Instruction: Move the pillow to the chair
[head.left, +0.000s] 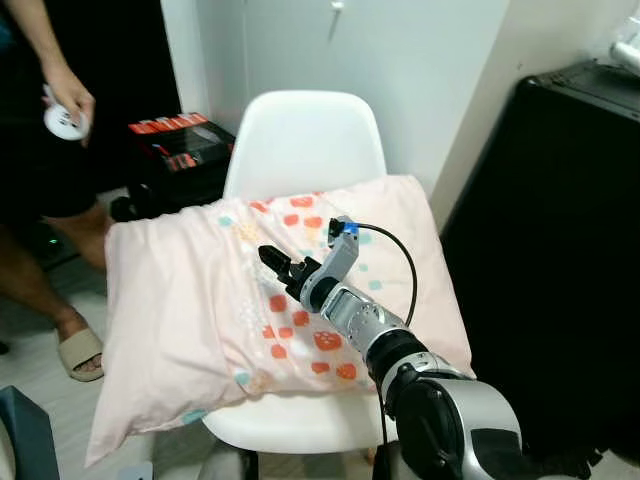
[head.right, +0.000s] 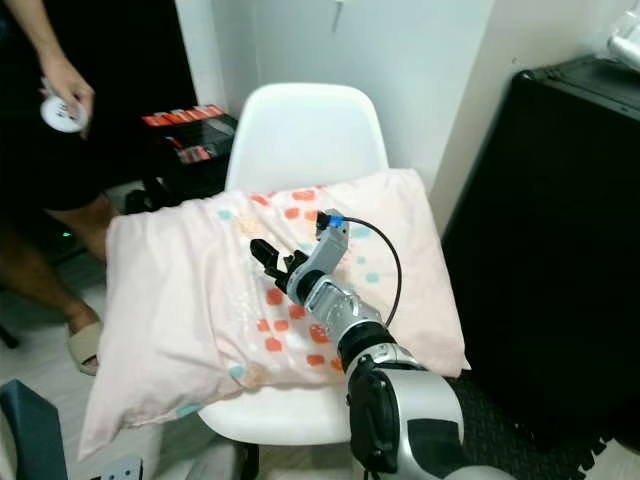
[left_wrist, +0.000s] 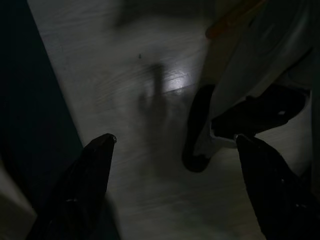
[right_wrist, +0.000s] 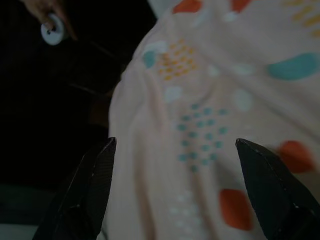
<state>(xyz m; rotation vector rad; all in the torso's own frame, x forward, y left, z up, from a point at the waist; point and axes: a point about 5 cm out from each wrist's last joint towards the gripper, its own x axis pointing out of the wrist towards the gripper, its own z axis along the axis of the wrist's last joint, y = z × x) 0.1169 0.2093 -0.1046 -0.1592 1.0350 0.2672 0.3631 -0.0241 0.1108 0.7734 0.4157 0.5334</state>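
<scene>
A pale pink pillow (head.left: 190, 320) with orange and teal spots lies across the seat of a white plastic chair (head.left: 305, 140), its left end hanging past the seat's edge. My right gripper (head.left: 277, 266) hovers just above the middle of the pillow, open, nothing between its fingers (right_wrist: 90, 192). The pillow's patterned cloth (right_wrist: 210, 130) lies close below them in the right wrist view. My left gripper (left_wrist: 175, 190) hangs low over the pale wood floor (left_wrist: 145, 70), open and holding nothing.
A person (head.left: 40, 150) stands at the left, holding a white round object (head.left: 62, 122), one sandalled foot (head.left: 80, 352) near the pillow's hanging end. A black cabinet (head.left: 560, 250) stands close on the right. A black and red box (head.left: 180, 150) sits behind the chair.
</scene>
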